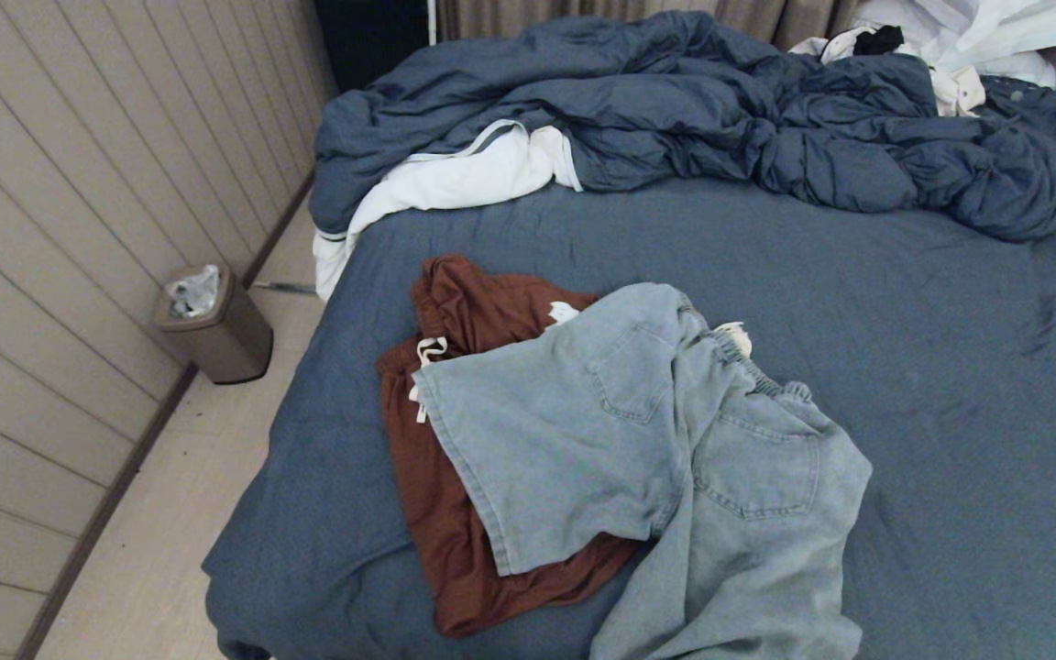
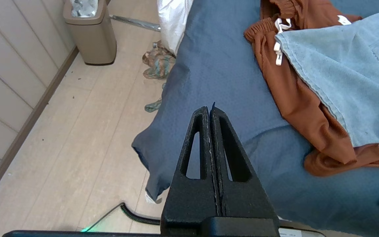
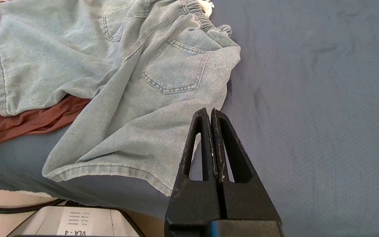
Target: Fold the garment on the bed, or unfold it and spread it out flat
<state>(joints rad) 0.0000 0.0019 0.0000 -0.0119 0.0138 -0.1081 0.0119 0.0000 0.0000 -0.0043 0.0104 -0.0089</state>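
Hiding rust shorts (image 1: 455, 367) beneath denim shorts (image 1: 638, 440)

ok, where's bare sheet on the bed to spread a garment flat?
Widest bare patch: the sheet to the right of the denim shorts, below the bunched duvet. A narrower strip runs between duvet and clothes. Crowded: the near-left middle, where the shorts overlap the rust-brown garment. The head of the bed is mostly duvet.

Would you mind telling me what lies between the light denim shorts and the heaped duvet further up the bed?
Only bare blue sheet: the head view shows nothing resting between the denim shorts and the duvet.
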